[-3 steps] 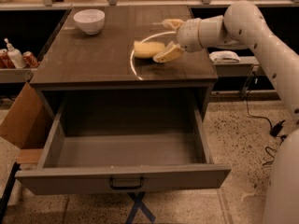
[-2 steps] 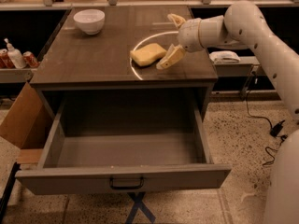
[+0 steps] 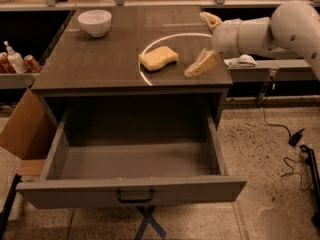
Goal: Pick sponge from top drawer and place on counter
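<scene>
The pale yellow sponge (image 3: 158,58) lies flat on the counter (image 3: 100,59), beside the thin white arc. My gripper (image 3: 206,41) hovers over the counter's right side, to the right of the sponge and apart from it. Its cream-yellow fingers (image 3: 201,65) are spread wide open and hold nothing. The top drawer (image 3: 132,190) is pulled fully out below the counter; its inside is bare, and its dark handle sits at the centre of the front panel.
A white bowl (image 3: 94,22) stands at the counter's back left. A cardboard box (image 3: 22,131) leans against the drawer's left side. Bottles and cans (image 3: 15,60) sit on a shelf at left. Cables (image 3: 295,144) lie on the floor at right.
My gripper drew back to the right. The sponge still rests free on the counter.
</scene>
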`<state>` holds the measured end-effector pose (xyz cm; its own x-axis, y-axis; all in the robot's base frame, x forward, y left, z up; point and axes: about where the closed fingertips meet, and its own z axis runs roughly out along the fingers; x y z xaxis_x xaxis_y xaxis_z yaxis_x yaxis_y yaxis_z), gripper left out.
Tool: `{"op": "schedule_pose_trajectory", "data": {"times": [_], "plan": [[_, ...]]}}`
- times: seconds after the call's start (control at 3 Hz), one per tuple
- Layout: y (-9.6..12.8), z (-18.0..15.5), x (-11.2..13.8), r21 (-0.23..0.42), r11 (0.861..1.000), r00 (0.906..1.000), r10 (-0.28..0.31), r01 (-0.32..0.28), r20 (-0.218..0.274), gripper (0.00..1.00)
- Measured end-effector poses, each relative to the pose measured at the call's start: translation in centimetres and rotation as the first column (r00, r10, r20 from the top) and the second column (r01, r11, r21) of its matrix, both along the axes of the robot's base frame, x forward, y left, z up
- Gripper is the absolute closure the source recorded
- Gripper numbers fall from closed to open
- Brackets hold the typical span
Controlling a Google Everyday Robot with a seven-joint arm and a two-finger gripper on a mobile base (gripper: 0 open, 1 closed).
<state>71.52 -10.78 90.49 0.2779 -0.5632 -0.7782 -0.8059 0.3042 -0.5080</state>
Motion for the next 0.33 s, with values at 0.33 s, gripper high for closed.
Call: {"op": "schedule_pose_trajectory", "data": {"times": [0.33], "plan": [[-0.65, -0.12, -0.29, -0.003, 1.0, 1.0, -0.008, 0.008, -0.003, 0.0]]}}
